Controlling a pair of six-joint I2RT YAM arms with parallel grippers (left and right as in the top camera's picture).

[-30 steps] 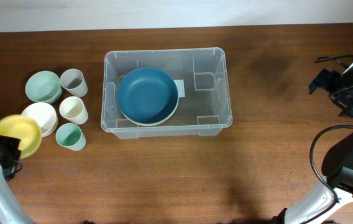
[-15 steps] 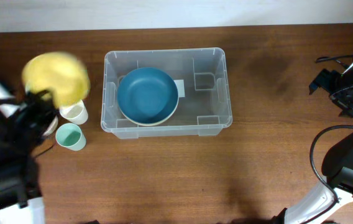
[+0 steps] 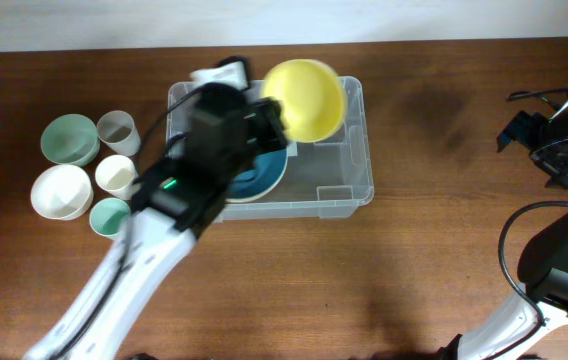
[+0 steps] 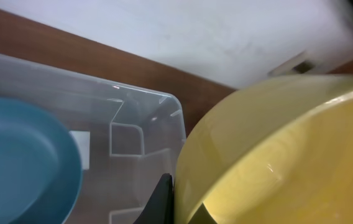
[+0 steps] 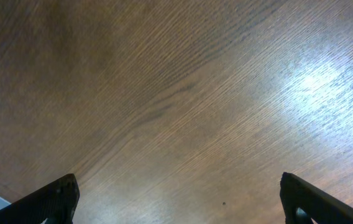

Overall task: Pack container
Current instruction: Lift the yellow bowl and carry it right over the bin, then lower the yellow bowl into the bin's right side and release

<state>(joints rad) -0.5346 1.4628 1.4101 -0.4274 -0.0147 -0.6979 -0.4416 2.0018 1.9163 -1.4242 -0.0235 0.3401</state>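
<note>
Brown wood-grain bench [image 3: 434, 260] was seen filling both the overhead and the right wrist views, with a strip of white wall [image 3: 284, 20] along its far edge.

The left end effector [image 3: 282, 112] was closed on the rim of a yellow bowl [image 3: 306, 97]. In the left wrist view one black finger [image 4: 161, 199] was seen pressed against the outside of the bowl's wall; the other finger could not be made out. The yellow bowl [image 4: 276, 155] was held tilted above the far right part of the container [image 3: 349, 180], a large clear plastic bin with rounded corners placed near the middle of the bench.

Inside the container [image 4: 133, 118] a blue bowl [image 3: 264, 168] was seated in the left half, partly covered from above by the left arm. A white label [image 4: 82, 149] was seen on the base just beside the blue bowl [image 4: 21, 162].

Left of the container, a pale green bowl [image 3: 69, 138], a white bowl [image 3: 61, 192], a grey cup [image 3: 117, 130], a cream cup [image 3: 117, 176] and a teal cup [image 3: 110, 216] were grouped on the bench.

The right end effector [image 5: 186, 202] was held over bare wood at the right edge, well apart from the container, its jaws spread wide with nothing between them.
</note>
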